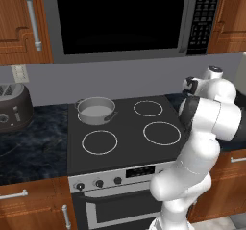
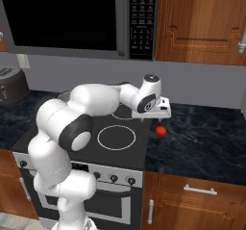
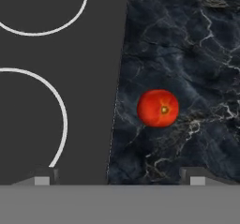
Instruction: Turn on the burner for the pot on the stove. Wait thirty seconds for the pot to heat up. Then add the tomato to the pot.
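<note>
The small grey pot (image 1: 96, 109) stands on the back-left ring of the black stove (image 1: 125, 128), away from the arm. On the dark counter just right of the stove (image 2: 137, 149) lies the red tomato (image 2: 161, 131). My gripper (image 2: 157, 117) hovers a little above it, pointing down, open and holding nothing. In the hand view the tomato (image 3: 158, 108) sits ahead of and between the two fingertips (image 3: 197, 177), right of the stove's edge (image 3: 93, 54). My gripper (image 3: 119, 177) does not touch it.
Small black knobs (image 1: 99, 183) line the stove's silver front panel. A black microwave (image 1: 120, 17) hangs above the cooktop. A dark toaster (image 1: 14, 106) stands on the left counter. Marble counter (image 2: 202, 137) stretches right of the tomato, with wooden cabinets above and below.
</note>
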